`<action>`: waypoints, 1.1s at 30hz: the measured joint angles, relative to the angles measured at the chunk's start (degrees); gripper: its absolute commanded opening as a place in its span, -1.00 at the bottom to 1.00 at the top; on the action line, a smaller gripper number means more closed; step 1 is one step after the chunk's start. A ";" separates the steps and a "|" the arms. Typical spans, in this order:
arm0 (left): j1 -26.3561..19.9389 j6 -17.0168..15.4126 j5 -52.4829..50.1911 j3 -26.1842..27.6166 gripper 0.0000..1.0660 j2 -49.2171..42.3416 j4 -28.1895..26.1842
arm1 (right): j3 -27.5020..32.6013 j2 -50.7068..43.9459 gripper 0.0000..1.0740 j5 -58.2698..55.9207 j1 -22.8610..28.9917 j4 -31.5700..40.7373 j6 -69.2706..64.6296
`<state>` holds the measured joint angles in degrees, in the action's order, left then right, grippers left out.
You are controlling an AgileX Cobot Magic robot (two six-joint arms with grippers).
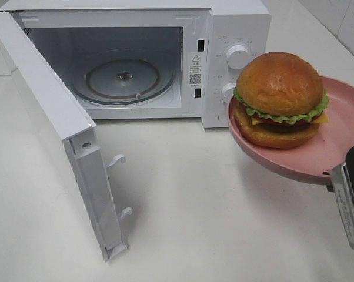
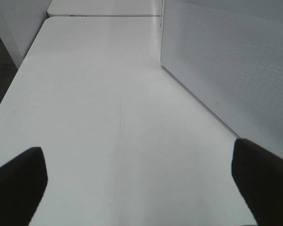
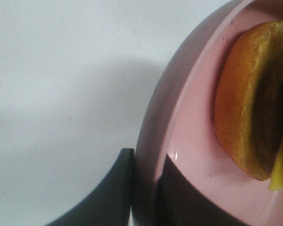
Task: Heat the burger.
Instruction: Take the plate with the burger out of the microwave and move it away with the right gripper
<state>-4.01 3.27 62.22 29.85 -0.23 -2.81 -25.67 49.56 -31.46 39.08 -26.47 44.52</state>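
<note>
The burger (image 1: 280,100) sits on a plate (image 1: 336,147), right of the microwave (image 1: 165,59) and above the table (image 1: 212,223). The door (image 1: 53,129) stands open at the left.

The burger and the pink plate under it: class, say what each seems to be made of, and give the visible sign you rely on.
The burger: probably moulded plastic or rubber, a toy; its buns look evenly glossy and the lettuce frill too regular, though real food cannot be ruled out. The pink plate: smooth, opaque, semi-gloss, likely plastic or melamine; a small highlight shows on its rim in the right wrist view, but glazed ceramic is possible.
</note>
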 measured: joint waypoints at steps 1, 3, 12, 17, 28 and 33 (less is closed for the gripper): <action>0.00 0.00 0.00 0.00 0.88 0.00 0.00 | 0.00 0.00 -0.99 -0.34 0.00 -1.20 -1.66; 0.00 0.00 0.00 0.00 0.88 0.00 0.00 | 0.00 0.00 -0.99 -1.03 0.00 -4.13 -6.19; 0.00 0.00 0.00 0.00 0.88 0.00 0.00 | 0.00 0.00 -0.99 -5.50 0.00 -13.35 -25.32; 0.00 0.00 0.00 0.00 0.88 0.00 0.00 | 0.00 0.00 -0.99 -8.65 0.00 -15.13 -32.66; 0.00 0.00 0.00 0.00 0.88 0.00 0.00 | 0.00 0.29 -0.99 -17.19 0.00 -17.70 -48.87; 0.00 0.00 0.00 0.00 0.88 0.00 0.00 | 0.00 2.12 -0.99 -20.51 0.00 -18.62 -55.75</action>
<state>-4.01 3.27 62.22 29.85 -0.23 -2.81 -25.67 51.68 -51.97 39.08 -45.09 -11.23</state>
